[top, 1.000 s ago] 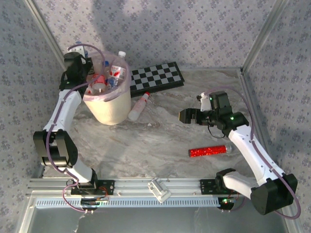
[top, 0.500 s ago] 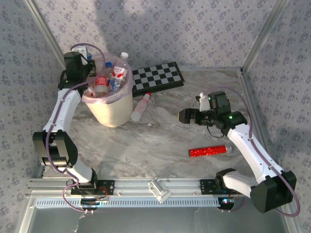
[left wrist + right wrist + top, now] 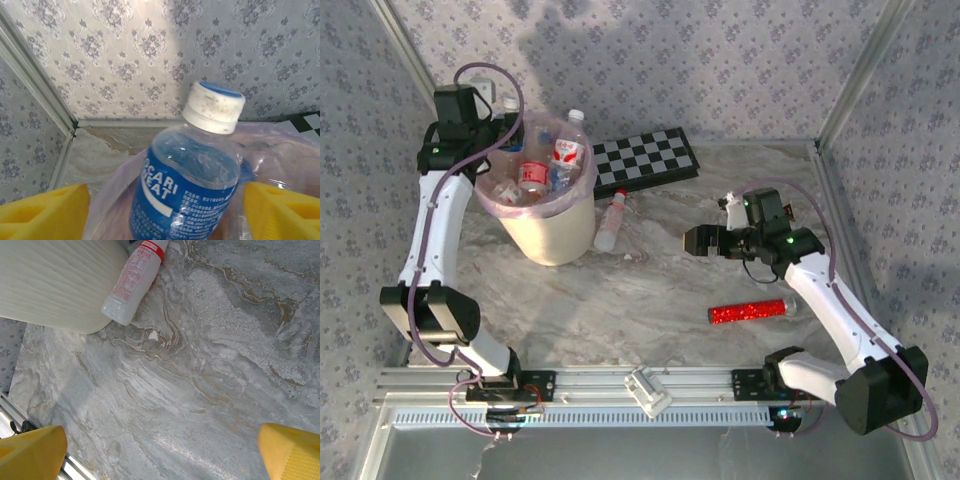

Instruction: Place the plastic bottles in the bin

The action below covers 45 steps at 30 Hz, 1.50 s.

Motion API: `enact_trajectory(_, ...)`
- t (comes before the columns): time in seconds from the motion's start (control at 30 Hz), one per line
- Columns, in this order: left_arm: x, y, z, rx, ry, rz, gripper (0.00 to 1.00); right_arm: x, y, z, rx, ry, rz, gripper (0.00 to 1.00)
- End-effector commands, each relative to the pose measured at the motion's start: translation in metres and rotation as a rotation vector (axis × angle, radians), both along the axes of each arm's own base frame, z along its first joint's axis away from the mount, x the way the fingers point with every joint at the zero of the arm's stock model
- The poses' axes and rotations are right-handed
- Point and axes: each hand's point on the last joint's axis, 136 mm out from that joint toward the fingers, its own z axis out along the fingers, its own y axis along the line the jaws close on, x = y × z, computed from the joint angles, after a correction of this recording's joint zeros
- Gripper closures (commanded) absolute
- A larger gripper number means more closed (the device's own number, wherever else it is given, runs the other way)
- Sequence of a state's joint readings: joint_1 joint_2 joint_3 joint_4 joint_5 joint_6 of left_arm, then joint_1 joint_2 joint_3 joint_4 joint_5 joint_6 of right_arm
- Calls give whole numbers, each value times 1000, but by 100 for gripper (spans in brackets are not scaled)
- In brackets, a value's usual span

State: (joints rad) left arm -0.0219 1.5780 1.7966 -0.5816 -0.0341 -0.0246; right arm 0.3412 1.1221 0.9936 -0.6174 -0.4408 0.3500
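Observation:
The cream bin [image 3: 548,232] with its pink liner stands at the back left and holds several plastic bottles [image 3: 566,150]. My left gripper [image 3: 500,120] hovers over the bin's far-left rim. Its jaws are open, with a blue-labelled, white-capped bottle [image 3: 185,180] standing loose between the yellow fingers [image 3: 45,212], a gap on each side and the liner [image 3: 300,145] beneath. One red-labelled bottle [image 3: 610,220] lies on the table against the bin's right side. It also appears next to the bin wall [image 3: 55,285] as a red-labelled bottle [image 3: 134,282]. My right gripper [image 3: 692,240] is open over bare marble [image 3: 160,455], empty.
A black-and-white checkerboard [image 3: 645,160] lies behind the bin to the right. A red glittery tube [image 3: 748,312] rests on the table near the right arm. Patterned walls and metal posts close in the back and both sides.
The left gripper has risen and drawn back to the left, and its jaws have opened off the blue-labelled bottle. The bin has shifted slightly right and toward the front. The right arm has barely moved.

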Motion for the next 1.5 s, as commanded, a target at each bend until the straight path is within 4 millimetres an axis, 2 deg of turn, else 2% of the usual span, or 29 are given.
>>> enact_trajectory(0.0, 0, 2, 12, 3, -18, 8, 28, 1, 2, 5, -2, -17, 11, 0)
enact_trajectory(0.13, 12, 2, 13, -25, -34, 13, 50, 1, 2, 4, -5, -17, 11, 0)
enact_trajectory(0.2, 18, -1, 13, -44, -38, 4, 55, 0, 3, 4, -7, -16, 13, 0)
enact_trajectory(0.33, 30, -7, 8, -84, -33, -15, 58, 1, 4, 3, -11, -16, 15, 0)
enact_trajectory(0.47, 37, -8, -15, -99, 19, -16, 63, 1, 5, 1, -20, -14, 16, 0)
enact_trajectory(0.63, 26, -11, -48, -130, 68, -13, 75, -1, 5, -2, -33, -10, 21, 0)
enact_trajectory(0.8, 10, -7, -81, -135, 110, 11, 79, 1, 11, -9, -31, 10, 30, 0)
enact_trajectory(0.9, 7, -6, -88, -127, 121, 15, 79, 1, 17, -11, -37, 21, 42, 0)
enact_trajectory(1.0, 7, -5, -74, -115, 100, 12, 78, 1, 21, -11, -43, 21, 47, 0)
enact_trajectory(1.07, 7, -4, -56, -98, 73, 11, 75, 2, 24, -10, -46, 17, 49, 0)
enact_trajectory(1.17, 5, -2, -24, -73, 23, 8, 61, 6, 28, -5, -38, -9, 49, 0)
enact_trajectory(1.27, -1, -3, 9, -68, -34, -7, 51, 6, 30, -7, -40, -7, 48, 0)
enact_trajectory(1.4, -17, -15, 42, -87, -106, -59, 44, 9, 29, -6, -39, -16, 24, 1)
enact_trajectory(1.47, -29, -30, 54, -77, -131, -97, 42, 12, 26, -5, -39, -27, -6, 1)
